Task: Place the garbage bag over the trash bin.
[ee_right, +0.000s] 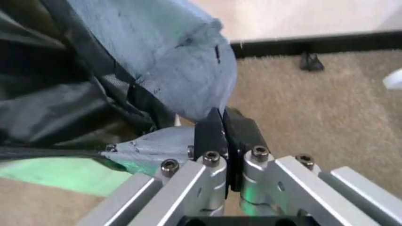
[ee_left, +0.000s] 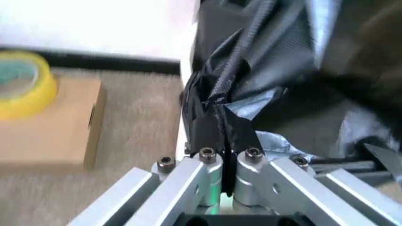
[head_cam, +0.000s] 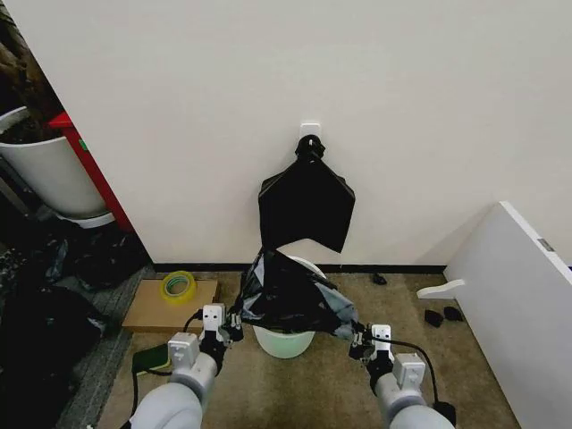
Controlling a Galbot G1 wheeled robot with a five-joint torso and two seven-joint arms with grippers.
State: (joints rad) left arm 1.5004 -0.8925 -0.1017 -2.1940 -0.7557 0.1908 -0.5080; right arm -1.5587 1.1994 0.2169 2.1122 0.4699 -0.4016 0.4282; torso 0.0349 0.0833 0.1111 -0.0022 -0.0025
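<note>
The glossy black garbage bag (head_cam: 288, 295) is stretched over the top of the small white trash bin (head_cam: 284, 340), which stands on the carpet by the wall. Part of the bin's rim (head_cam: 306, 263) shows at the back. My left gripper (head_cam: 234, 325) is shut on the bag's left edge (ee_left: 217, 120). My right gripper (head_cam: 357, 339) is shut on the bag's right edge (ee_right: 188, 89). Both grippers hang level with the bin's upper part, one on each side. The bag hides the inside of the bin.
A flat black bag bundle (head_cam: 307, 201) hangs from a wall hook above the bin. A cardboard box (head_cam: 170, 306) with a yellow tape roll (head_cam: 178, 286) lies to the left. A white cabinet (head_cam: 514, 304) stands right, a white plant pot (head_cam: 49, 174) far left.
</note>
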